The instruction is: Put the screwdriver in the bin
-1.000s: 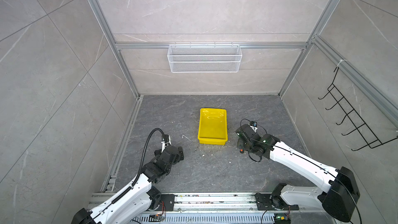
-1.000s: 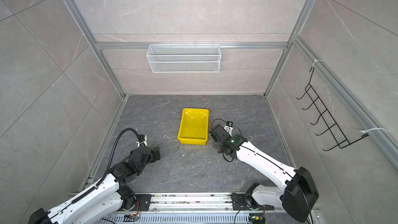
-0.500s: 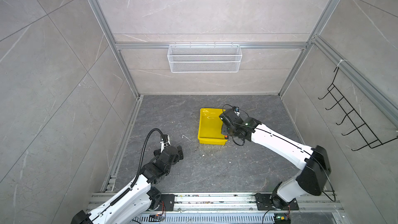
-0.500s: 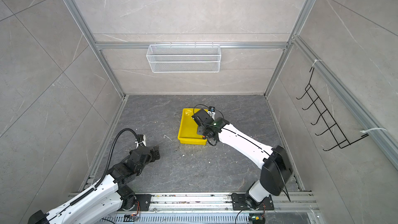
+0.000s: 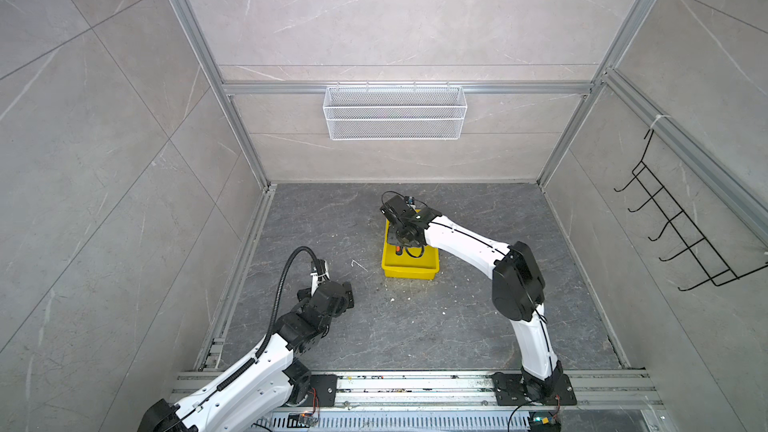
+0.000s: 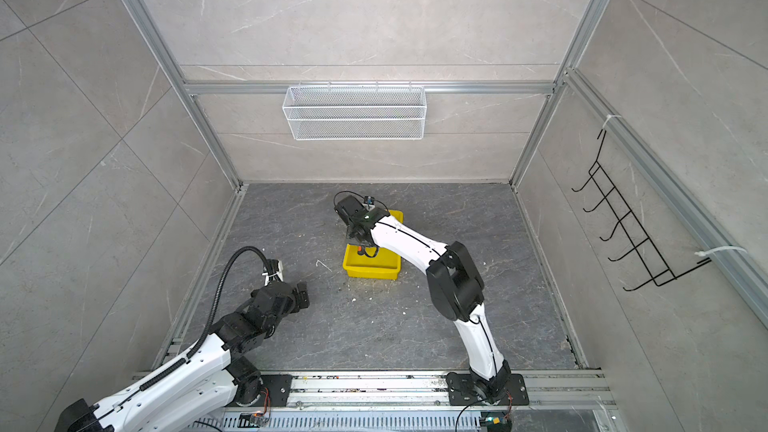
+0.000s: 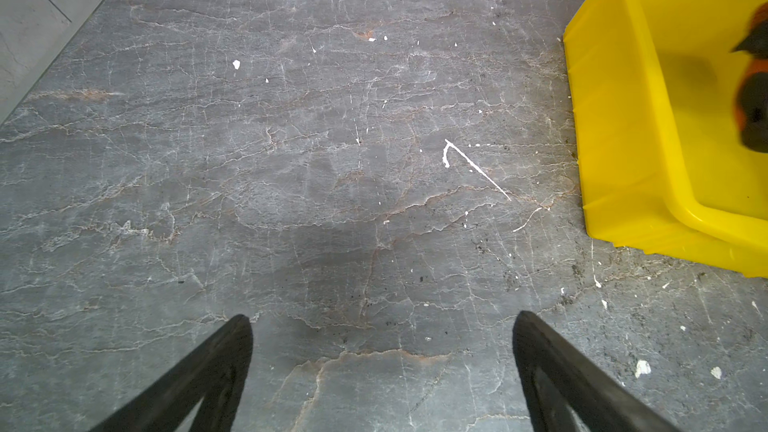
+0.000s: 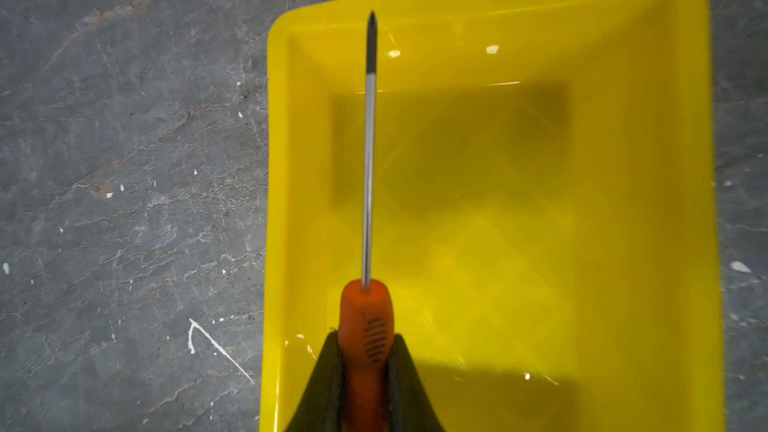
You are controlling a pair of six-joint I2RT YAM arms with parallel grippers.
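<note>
- Right wrist view shows our right gripper (image 8: 365,340) pinching the screwdriver (image 8: 367,218) by its orange handle, hanging over the bin (image 8: 648,201) and not yet resting in it.
- We judge the shaft runs close along the bin's 9 o'clock wall, with its tip near the 12 o'clock rim. Released here, it could catch that rim and prop up or tip out.
- Dropped from height, it may bounce off the glossy plastic.
- Our left gripper (image 7: 382,322), jaws spread and empty, sits at 7 o'clock of the bin, well apart.

White mesh basket (image 5: 395,118) and black hook rack (image 5: 681,226), both wall-hung
</note>
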